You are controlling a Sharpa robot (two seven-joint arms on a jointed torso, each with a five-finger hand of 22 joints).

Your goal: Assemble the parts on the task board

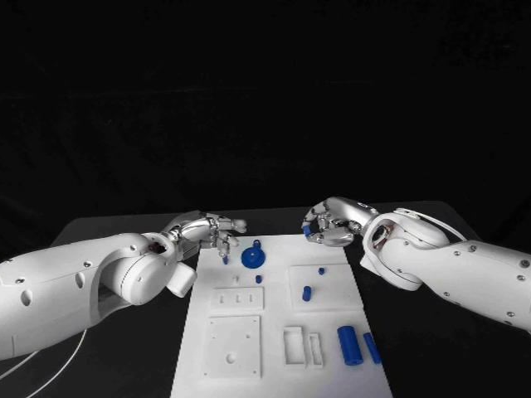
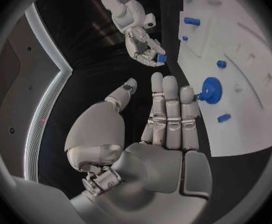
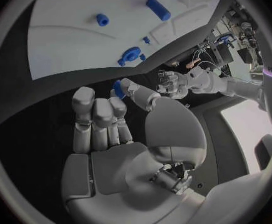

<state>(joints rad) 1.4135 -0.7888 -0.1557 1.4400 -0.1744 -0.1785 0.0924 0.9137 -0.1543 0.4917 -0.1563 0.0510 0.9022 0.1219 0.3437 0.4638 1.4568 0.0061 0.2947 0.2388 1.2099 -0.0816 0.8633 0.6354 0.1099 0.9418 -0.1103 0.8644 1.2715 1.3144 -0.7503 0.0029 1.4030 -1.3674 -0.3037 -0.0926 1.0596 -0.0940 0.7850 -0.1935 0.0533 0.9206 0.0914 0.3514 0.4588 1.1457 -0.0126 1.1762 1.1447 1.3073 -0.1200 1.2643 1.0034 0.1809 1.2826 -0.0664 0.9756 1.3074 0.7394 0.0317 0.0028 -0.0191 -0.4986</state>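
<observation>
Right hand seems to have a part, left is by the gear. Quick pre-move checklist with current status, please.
1. Right hand holds a small blue part at its fingertips: ok.
2. Left hand holds nothing, fingers straight: ok.
3. Left hand clear of the blue gear: ok, fingertips well above the table.
4. Task board lies flat in the middle of the table: ok.
5. Which slot the held part fits: cannot tell.

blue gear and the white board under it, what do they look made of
Round blue toothed gear: probably moulded or printed plastic, matte, uniform colour with no shine. Flat white task board: likely plastic too, matte, with crisp raised and recessed panels; it could be painted.
</observation>
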